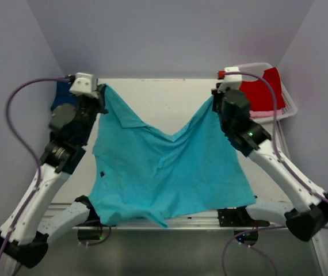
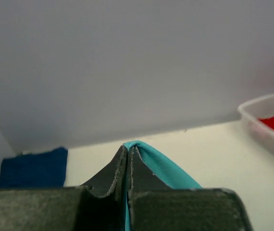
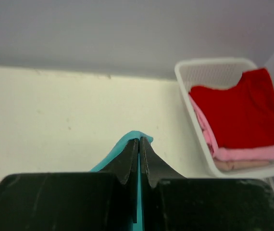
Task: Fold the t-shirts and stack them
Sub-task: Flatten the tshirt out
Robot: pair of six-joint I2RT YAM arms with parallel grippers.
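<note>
Both arms had the turquoise t-shirt [image 1: 164,172] strung up between them above the table [image 1: 152,95]. The left gripper [image 2: 128,161] was pinched tight on one top corner over at the far left, with a little fold of teal cloth poking out past its tips. The right gripper [image 3: 139,154] was clamped the same way on the other corner at the far right. The top edge sagged into a V in the middle, and the rest hung loose toward the near side, covering the gap between the two arm bases from above. The navy t-shirt [image 2: 33,168] lay in the far left corner. Far right, the red t-shirt [image 3: 238,113] sat on top of the pink t-shirt [image 3: 242,153] inside the white basket [image 3: 209,72].
</note>
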